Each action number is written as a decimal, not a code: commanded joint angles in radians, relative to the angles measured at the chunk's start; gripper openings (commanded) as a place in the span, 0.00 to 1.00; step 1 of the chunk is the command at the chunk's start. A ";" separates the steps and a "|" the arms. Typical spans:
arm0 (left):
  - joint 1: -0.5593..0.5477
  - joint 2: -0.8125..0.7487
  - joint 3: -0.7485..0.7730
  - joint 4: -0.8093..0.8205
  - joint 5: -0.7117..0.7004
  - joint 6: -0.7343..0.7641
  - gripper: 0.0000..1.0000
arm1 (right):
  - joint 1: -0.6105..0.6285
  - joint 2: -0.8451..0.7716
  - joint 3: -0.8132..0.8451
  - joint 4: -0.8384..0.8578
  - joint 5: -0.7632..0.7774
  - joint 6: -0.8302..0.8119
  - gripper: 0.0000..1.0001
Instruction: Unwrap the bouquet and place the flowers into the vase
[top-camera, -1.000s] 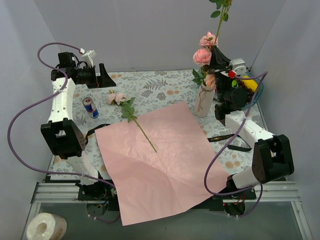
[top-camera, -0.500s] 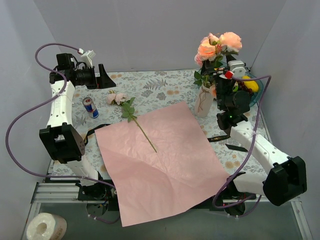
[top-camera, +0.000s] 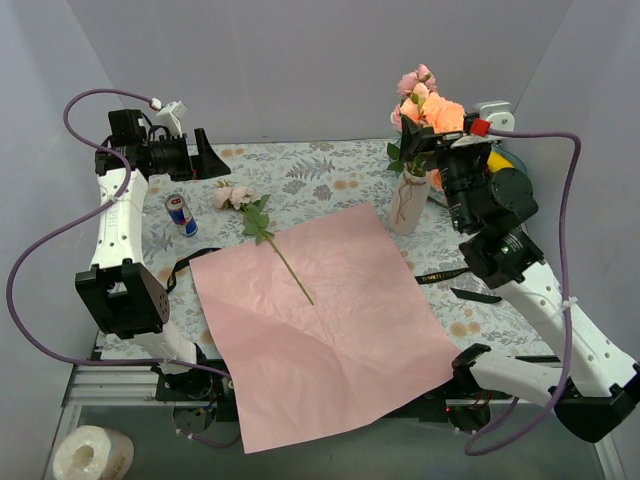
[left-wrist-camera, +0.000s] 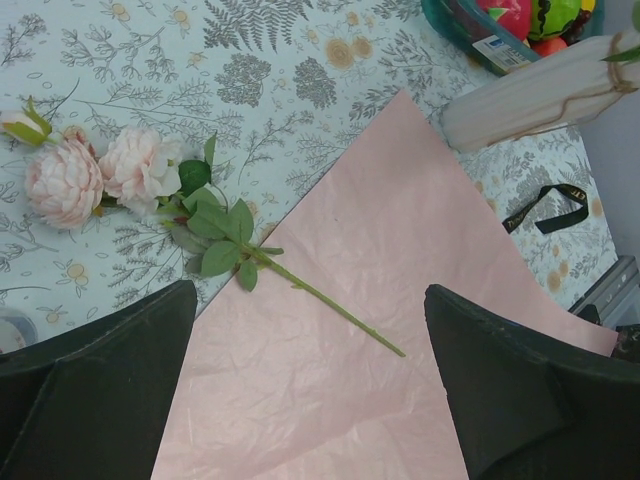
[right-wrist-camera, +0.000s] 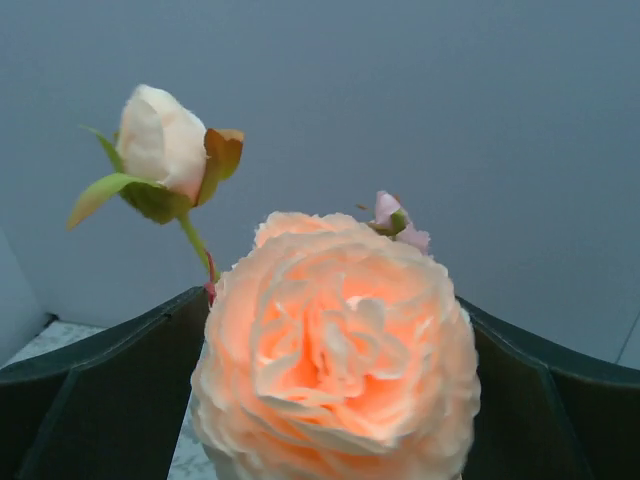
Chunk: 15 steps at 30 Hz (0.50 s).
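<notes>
The bouquet lies unwrapped, its pink paper (top-camera: 320, 320) spread flat across the table. One of the flowers, a pale pink rose (top-camera: 233, 196) (left-wrist-camera: 100, 175), rests with its green stem (left-wrist-camera: 320, 305) partly on the sheet. Pink and peach flowers (top-camera: 430, 105) stand in the white ribbed vase (top-camera: 408, 200) (left-wrist-camera: 540, 90). My right gripper (top-camera: 415, 145) (right-wrist-camera: 335, 400) is open just in front of those blooms, a peach rose (right-wrist-camera: 335, 340) filling the gap between its fingers (right-wrist-camera: 100, 400). A bud (right-wrist-camera: 160, 140) rises to the left. My left gripper (top-camera: 205, 155) (left-wrist-camera: 310, 400) hangs open high over the back left, holding nothing.
A red-blue can (top-camera: 180, 212) stands at the left. Black ribbon (top-camera: 445, 273) (left-wrist-camera: 560, 205) lies right of the paper, with more of it at the left (top-camera: 185, 262). A teal fruit bowl (left-wrist-camera: 500, 25) sits behind the vase. A paper roll (top-camera: 92, 455) lies below the table's front.
My right gripper has opened and let go of the peach roses, which now stand in the vase. The right arm has swung toward the front and to the right. The left arm has hardly moved.
</notes>
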 joint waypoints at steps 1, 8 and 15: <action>-0.006 -0.017 0.027 -0.004 -0.068 -0.032 0.98 | 0.086 -0.080 0.048 -0.410 0.112 0.210 0.96; -0.009 -0.029 0.003 -0.042 -0.117 -0.026 0.98 | 0.106 -0.266 0.010 -0.478 0.074 0.318 0.98; -0.009 -0.026 0.035 -0.085 -0.146 -0.020 0.98 | 0.107 -0.172 0.299 -0.553 -0.212 0.256 0.98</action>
